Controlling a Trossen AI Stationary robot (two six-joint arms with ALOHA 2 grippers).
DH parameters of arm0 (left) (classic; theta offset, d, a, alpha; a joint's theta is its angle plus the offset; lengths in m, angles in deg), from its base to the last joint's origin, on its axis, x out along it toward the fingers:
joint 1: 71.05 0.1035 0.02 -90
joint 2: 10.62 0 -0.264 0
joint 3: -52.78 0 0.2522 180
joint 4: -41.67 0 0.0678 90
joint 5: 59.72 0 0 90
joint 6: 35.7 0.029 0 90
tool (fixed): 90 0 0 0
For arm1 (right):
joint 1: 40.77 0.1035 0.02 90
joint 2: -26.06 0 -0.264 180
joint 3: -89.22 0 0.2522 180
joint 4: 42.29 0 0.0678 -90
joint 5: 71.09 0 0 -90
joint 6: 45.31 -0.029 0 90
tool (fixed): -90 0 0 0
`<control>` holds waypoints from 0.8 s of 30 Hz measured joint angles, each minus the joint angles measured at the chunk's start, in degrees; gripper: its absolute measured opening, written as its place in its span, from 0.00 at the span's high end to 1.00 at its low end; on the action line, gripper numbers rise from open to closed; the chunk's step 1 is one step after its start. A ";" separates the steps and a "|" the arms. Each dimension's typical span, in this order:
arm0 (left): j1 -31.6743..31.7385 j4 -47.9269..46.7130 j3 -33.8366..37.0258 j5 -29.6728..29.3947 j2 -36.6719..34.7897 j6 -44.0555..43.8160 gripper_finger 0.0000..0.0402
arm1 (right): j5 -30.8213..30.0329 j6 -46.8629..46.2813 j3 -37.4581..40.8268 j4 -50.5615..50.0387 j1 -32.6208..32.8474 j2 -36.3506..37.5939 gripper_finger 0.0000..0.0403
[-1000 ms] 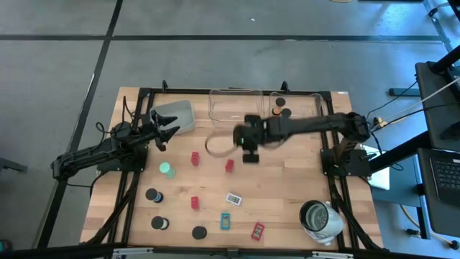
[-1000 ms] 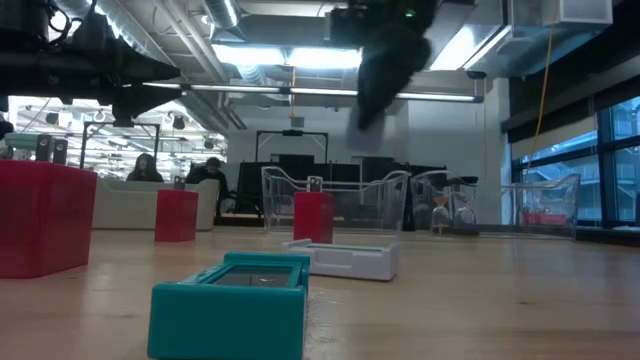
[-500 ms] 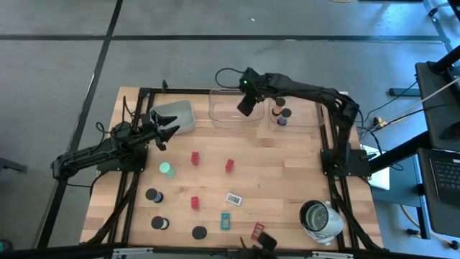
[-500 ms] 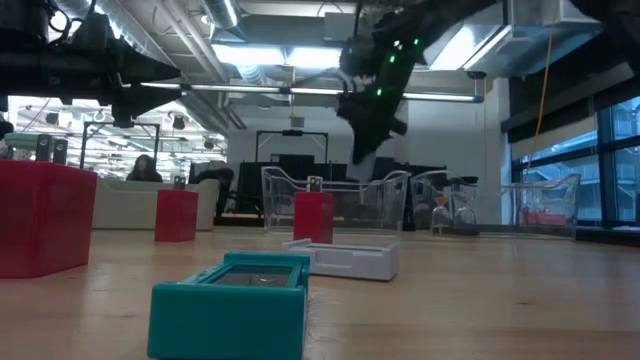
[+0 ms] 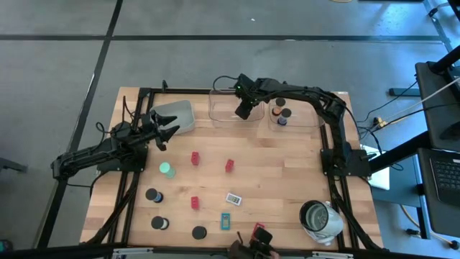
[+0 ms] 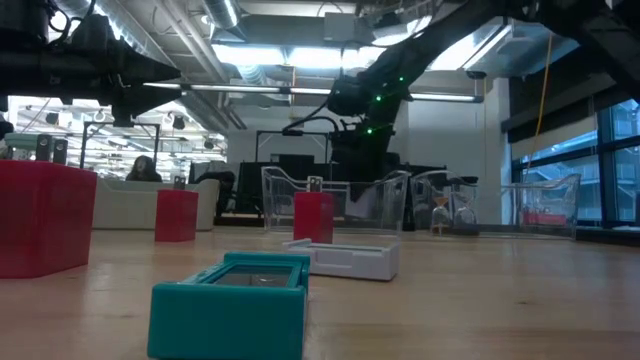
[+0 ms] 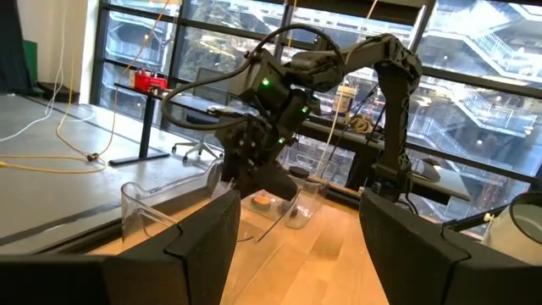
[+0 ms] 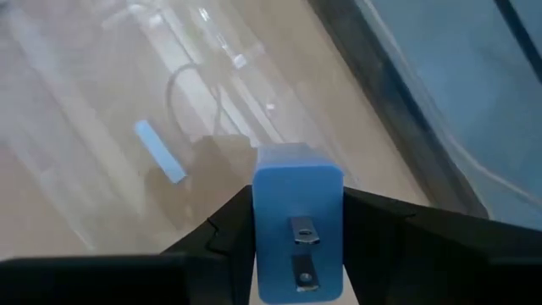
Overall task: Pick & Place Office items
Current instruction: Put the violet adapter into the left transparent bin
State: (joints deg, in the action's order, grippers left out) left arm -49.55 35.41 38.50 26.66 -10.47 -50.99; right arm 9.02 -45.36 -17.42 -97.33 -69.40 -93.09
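My right gripper (image 5: pixel 243 109) hangs over the clear tray (image 5: pixel 224 115) at the table's far edge, shut on a pale-blue cube (image 8: pixel 298 182) with two metal prongs on its face. My left gripper (image 5: pixel 167 133) waits open beside the grey tray (image 5: pixel 180 115) at the far left. Spread flat on the table are red blocks (image 5: pixel 195 158) (image 5: pixel 229 165) (image 5: pixel 194 203) (image 5: pixel 257 232), a green disc (image 5: pixel 167 170), black caps (image 5: pixel 153 195) (image 5: pixel 159 223) (image 5: pixel 199 232), a white rectangle (image 5: pixel 233 198) and a teal rectangle (image 5: pixel 226 221). My right gripper pinches the pale-blue cube between its two fingers (image 8: pixel 229 229), one on each of two opposite side faces (image 8: pixel 261 212). The pronged face points back toward the wrist. The cube is lifted clear, above the clear tray's floor.
A second clear tray (image 5: pixel 305 119) to the right holds black caps and an orange piece. A silvery-white round container (image 5: pixel 320 218) stands at the near right corner. The boards between the trays and the scattered pieces are bare. People sit in the room beyond the table.
My right gripper has carried the pale-blue cube from above the table's middle to the far edge, then lowered over the clear tray, staying shut. My left arm has kept still.
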 joint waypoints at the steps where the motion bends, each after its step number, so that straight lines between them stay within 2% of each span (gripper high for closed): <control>1: 0.00 0.00 0.00 -0.01 -0.01 0.00 0.40 | 0.10 -0.23 0.00 -0.08 -0.12 -0.03 0.68; 7: 0.00 0.00 0.01 -0.02 0.00 0.00 0.40 | 4.72 -0.83 0.00 -0.87 -0.30 -0.07 0.68; 24: 0.00 0.00 0.01 -0.02 -0.01 0.00 0.40 | 4.79 -2.54 0.02 -0.91 0.62 -0.07 0.67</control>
State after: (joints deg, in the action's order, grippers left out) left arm -49.55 35.41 38.51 26.64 -10.48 -50.99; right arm 13.81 -47.90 -17.40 -98.24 -68.78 -93.16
